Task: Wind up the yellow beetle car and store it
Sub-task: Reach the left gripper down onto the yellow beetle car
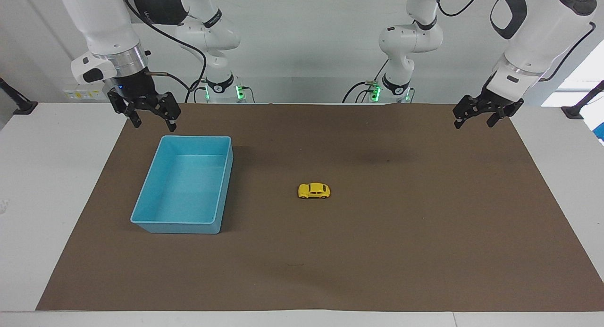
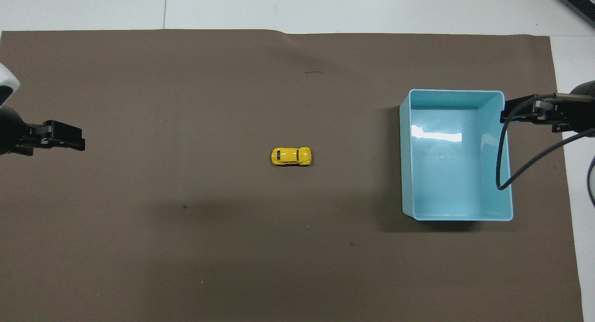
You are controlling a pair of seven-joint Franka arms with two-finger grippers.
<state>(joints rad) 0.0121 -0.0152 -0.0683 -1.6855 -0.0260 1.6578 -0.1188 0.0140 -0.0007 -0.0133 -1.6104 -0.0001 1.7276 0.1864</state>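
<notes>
The yellow beetle car (image 1: 314, 190) stands on its wheels near the middle of the brown mat, apart from both grippers; it also shows in the overhead view (image 2: 291, 156). The empty blue bin (image 1: 177, 227) sits toward the right arm's end of the table (image 2: 455, 92). My left gripper (image 1: 473, 124) is open and empty, up in the air over the mat at the left arm's end (image 2: 79, 138). My right gripper (image 1: 155, 125) is open and empty, up in the air by the bin's rim (image 2: 507, 113), and waits there.
The brown mat (image 1: 424, 232) covers most of the white table (image 1: 47, 176). A black cable (image 2: 499, 173) hangs from the right arm over the bin's rim in the overhead view.
</notes>
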